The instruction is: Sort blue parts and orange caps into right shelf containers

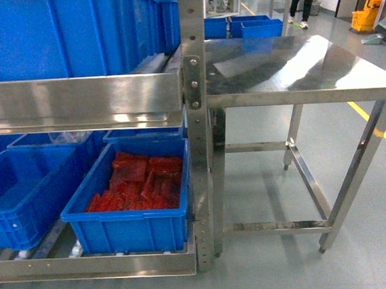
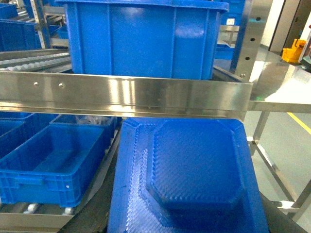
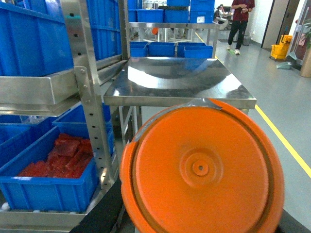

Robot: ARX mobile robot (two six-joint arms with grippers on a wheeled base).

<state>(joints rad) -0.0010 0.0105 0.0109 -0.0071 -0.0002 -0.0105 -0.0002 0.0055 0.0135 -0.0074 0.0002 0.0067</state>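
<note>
At far left of the head view, the shelf (image 1: 81, 102) carries the containers (image 1: 129, 216) on two levels; the lower right one, beside the upright post, holds a heap of red pieces (image 1: 140, 186), and the one to its left appears empty. To the right stands a steel bench (image 1: 292, 68), its top bare and reflective.

Neither hand appears in the head view. The left wrist view is filled at the bottom by a blue part (image 2: 187, 179): a moulded tray-like piece with an octagonal raised centre and fine ribbed texture, looming large this close to the lens. The right wrist view is filled by an orange cap (image 3: 201, 170): round, raised-rimmed, with a small central boss. Both probably sit in their hands, the grippers most likely closed on the items, but how far open they are cannot be told.

Risks, as a judgement: each item blocks its own camera, so the approach to a container is poorly seen; the shelf's front beam (image 2: 121, 94) could catch an item and knock it loose.
</note>
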